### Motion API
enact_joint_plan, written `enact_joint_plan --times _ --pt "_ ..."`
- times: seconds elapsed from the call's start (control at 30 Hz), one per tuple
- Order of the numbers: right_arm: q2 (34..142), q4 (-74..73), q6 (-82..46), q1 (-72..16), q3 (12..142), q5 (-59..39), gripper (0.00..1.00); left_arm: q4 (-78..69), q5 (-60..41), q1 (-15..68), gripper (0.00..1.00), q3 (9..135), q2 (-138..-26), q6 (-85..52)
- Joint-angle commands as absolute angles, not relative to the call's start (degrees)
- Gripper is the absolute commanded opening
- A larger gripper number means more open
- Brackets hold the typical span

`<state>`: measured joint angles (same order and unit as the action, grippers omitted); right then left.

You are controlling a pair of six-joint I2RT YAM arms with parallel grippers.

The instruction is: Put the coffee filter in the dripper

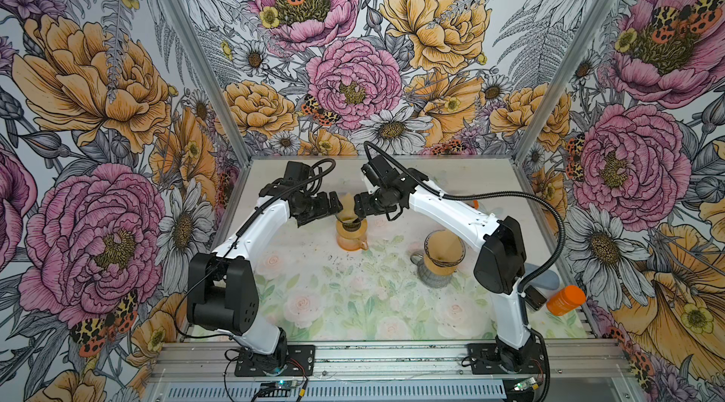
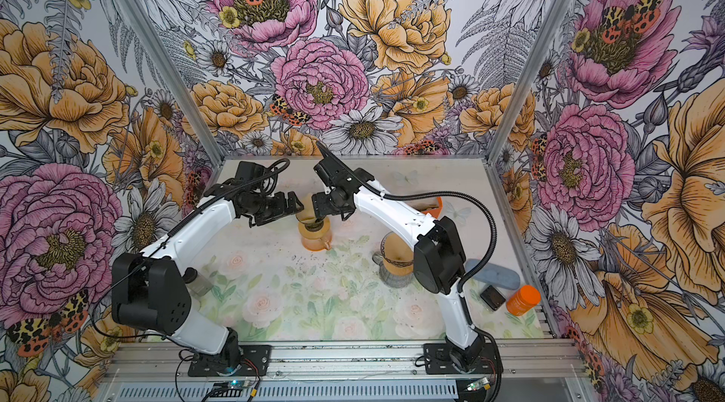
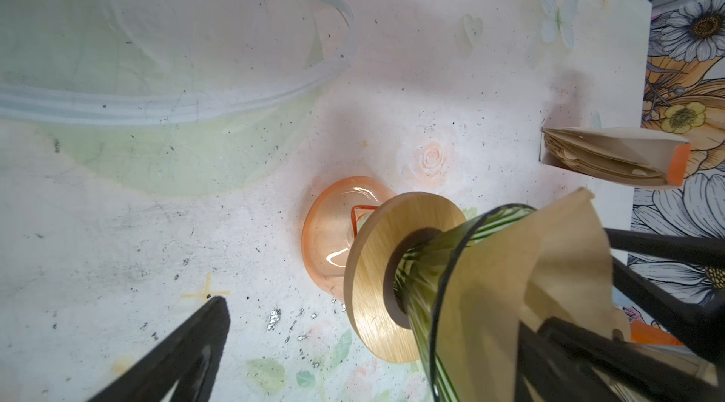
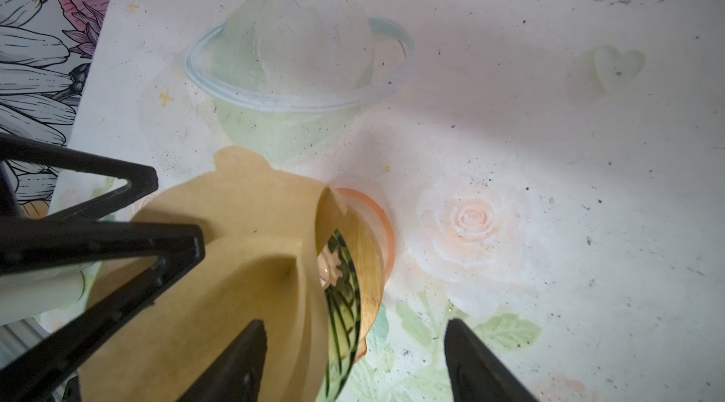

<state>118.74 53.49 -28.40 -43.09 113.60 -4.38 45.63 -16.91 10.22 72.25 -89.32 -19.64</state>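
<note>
- Sitting in the green dripper (image 3: 425,274) on the orange carafe (image 1: 351,241), the coffee filter (image 3: 510,262) is at the desk's (image 1: 314,302) far middle.
- Left gripper (image 1: 334,203): jaws spread wide, just beside the filter.
- Right gripper (image 4: 353,325): jaws spread, one finger inside the filter.

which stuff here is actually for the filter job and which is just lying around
For the job:
coffee filter
green glass dripper
orange carafe under it
left gripper
right gripper

Lying about:
second dripper on a grey mug
spare filter pack
orange jar
blue-grey case
small black device
</note>
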Motion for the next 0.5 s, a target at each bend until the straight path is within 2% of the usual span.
enact_joint_plan --times 0.0,0.47 --pt "119.4 53.3 -27.5 -43.6 113.3 -4.9 0.74 45.2 -15.0 9.7 0.99 70.7 -88.5 -20.6" --pt "119.0 53.3 -27.5 -43.8 111.3 -3.7 0.74 45.2 -15.1 10.8 0.99 70.2 -89.2 -20.4"
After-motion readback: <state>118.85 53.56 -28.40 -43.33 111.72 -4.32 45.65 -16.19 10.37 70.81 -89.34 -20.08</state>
